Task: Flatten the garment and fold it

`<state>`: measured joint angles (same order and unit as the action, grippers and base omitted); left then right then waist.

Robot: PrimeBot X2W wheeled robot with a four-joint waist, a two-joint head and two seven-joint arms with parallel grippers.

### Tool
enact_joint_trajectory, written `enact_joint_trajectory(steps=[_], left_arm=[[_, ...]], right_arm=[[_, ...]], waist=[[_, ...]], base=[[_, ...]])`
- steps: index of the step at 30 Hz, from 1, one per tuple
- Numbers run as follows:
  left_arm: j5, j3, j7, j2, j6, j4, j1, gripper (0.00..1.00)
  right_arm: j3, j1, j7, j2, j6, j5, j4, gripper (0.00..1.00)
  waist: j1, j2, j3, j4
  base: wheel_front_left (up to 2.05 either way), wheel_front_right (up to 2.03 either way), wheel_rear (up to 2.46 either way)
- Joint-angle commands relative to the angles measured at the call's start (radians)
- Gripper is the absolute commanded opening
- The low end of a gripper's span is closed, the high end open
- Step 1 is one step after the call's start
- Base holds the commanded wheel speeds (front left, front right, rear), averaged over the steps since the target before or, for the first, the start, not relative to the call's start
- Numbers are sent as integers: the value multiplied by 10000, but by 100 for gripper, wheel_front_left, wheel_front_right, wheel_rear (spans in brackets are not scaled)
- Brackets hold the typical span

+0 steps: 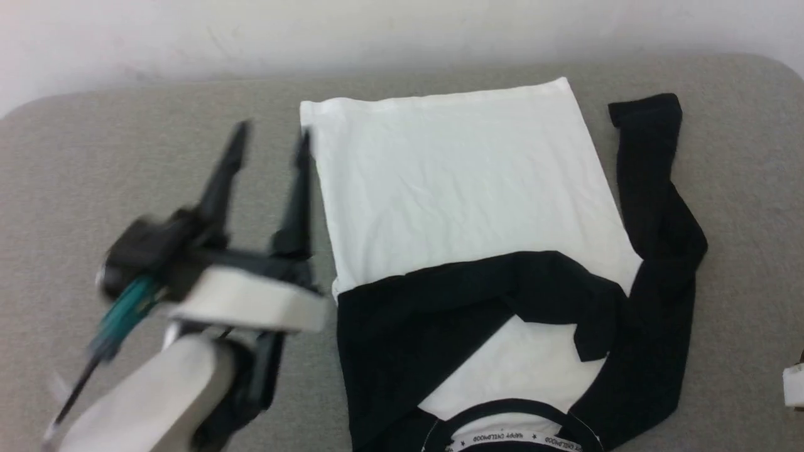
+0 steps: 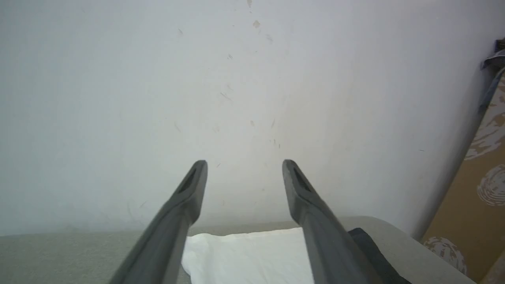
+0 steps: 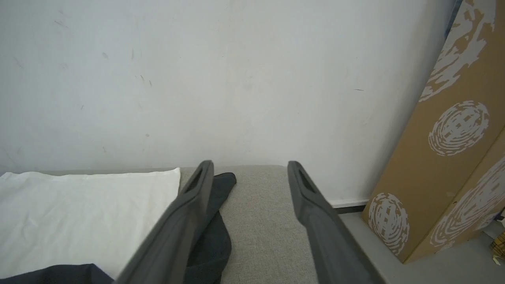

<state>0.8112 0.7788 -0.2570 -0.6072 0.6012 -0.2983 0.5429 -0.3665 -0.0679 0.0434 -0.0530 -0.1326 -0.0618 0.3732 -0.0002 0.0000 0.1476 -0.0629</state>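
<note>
From head: looks steeply down, close, onto table (image 1: 94,157); wall (image 1: 188,31) at 12 o'clock. From each wrist: faces that wall, low over table. Shares garment (image 1: 452,176) hem: 6 o'clock left wrist, 8 o'clock right.

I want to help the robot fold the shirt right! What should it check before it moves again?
1. Left gripper open with nothing in it: ok.
2. Right gripper open with nothing in it: ok.
3. White body of the garment lying flat on the table: ok, only light creases.
4. Folded sleeve laid across the chest: ok.
5. Other sleeve folded in too: not ok, it lies stretched out beside the body on the robot's right.
6. Underside of the garment smooth: cannot tell, it is hidden.
</note>
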Motion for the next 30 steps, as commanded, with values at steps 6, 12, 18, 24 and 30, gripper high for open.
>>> enact_joint_trajectory(steps=[6, 12, 18, 24, 30], left_arm=[[-1663, -2637, -45, 354, -100, -1254, -3418, 100], [-3523, -3474, -46, 453, -663, -505, -5275, 100], [-4840, -3429, -46, 775, -584, 100, -6086, 100], [-4787, -3875, -47, 1555, -1005, 9, -6295, 100], [-4971, -4257, -47, 1794, -1457, 26, -6235, 100]], right_arm=[[59, -286, 14, 28, 19, -173, -32, 100], [200, -426, -30, 28, 19, -307, -216, 100], [334, -675, -171, 28, 19, -494, -639, 100], [356, -728, -365, 28, 19, -575, -975, 100], [514, -88, -257, 28, 19, -541, -985, 100]], waist=[[2, 0, -283, 543], [2, 0, -331, 791], [2, 0, -418, 880], [2, 0, -348, 895], [2, 0, -17, 834]], base=[[0, 0, 0], [0, 0, 0], [0, 0, 0], [0, 0, 0], [0, 0, 0]])
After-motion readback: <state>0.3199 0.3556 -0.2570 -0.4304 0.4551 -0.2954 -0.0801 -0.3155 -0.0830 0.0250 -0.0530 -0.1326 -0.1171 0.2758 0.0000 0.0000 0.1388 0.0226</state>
